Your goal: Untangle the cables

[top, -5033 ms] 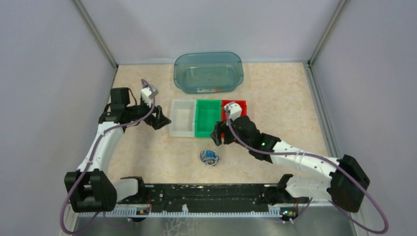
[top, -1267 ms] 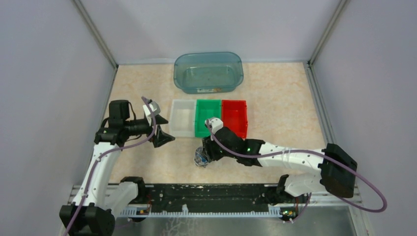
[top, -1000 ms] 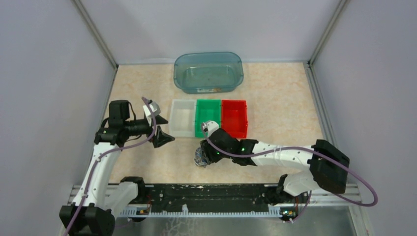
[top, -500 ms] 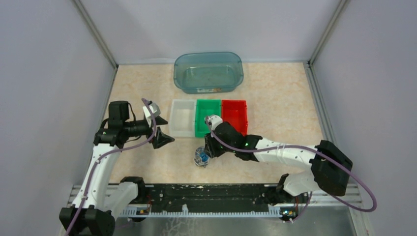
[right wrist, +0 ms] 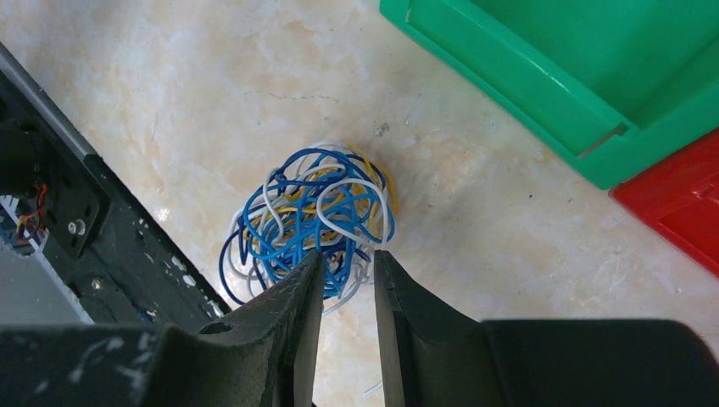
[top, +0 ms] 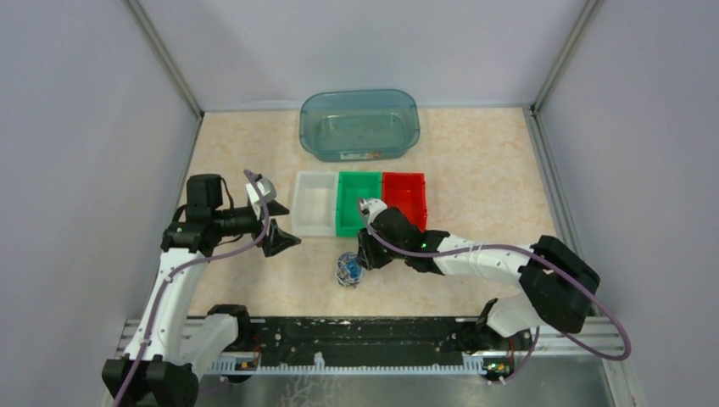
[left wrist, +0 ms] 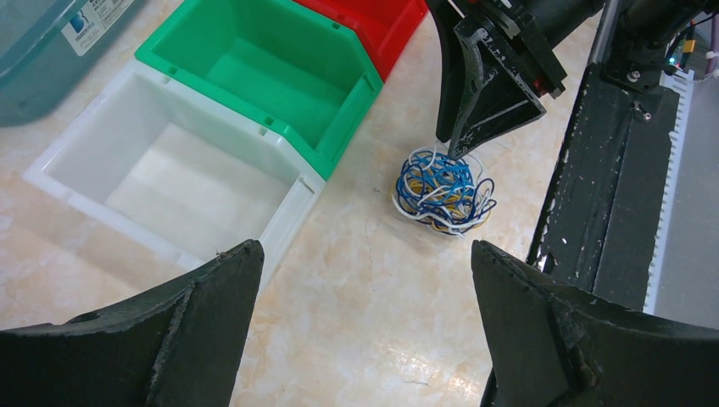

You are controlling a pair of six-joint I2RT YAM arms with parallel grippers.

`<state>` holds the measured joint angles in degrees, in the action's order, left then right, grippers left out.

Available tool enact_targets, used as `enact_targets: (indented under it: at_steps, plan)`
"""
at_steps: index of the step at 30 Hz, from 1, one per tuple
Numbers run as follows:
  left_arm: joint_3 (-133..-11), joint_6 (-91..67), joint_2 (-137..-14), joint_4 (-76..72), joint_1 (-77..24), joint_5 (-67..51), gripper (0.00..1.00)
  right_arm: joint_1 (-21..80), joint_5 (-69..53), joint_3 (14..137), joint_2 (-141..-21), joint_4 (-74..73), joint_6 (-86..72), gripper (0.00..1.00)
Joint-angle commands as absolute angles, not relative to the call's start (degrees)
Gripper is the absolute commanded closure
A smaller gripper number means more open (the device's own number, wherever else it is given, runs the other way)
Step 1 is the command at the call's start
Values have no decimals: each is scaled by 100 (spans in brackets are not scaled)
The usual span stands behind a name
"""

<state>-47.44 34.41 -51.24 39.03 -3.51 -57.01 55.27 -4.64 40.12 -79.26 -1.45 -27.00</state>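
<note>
The cable tangle (top: 348,270) is a small ball of blue, white and yellow wires on the table, in front of the green bin. It also shows in the left wrist view (left wrist: 441,190) and the right wrist view (right wrist: 309,216). My right gripper (top: 359,257) sits at the ball's near-right edge. Its jaws are closed to a narrow gap with no strands pinched between the tips (right wrist: 348,259). The ball still rests on the table. My left gripper (top: 284,225) is wide open and empty, held above the table left of the ball, by the white bin.
A white bin (top: 314,203), a green bin (top: 359,203) and a red bin (top: 404,202) stand in a row behind the ball, all empty. A teal tub (top: 359,125) stands at the back. The black base rail (top: 365,335) runs just in front of the ball.
My right gripper came down on the ball, nudged it a little left, then drew back slightly toward the bins. The left arm has held still for the last second.
</note>
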Motion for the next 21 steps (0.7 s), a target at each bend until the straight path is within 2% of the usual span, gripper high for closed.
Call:
enact_targets:
  at_steps: [1, 11, 21]
  plan:
    - [-4901, 3542, -5036, 3935, -383, -5835, 2, 5464, -586, 4096, -7722, -26, -2597, 71]
    - [-4899, 3585, -5065, 3930, -382, -5854, 2, 5180, -830, 4018, -7707, 7, -2584, 70]
    - [-4913, 3605, -5061, 3960, -384, -5849, 2, 5104, -1735, 3986, -8084, 491, -2513, 70]
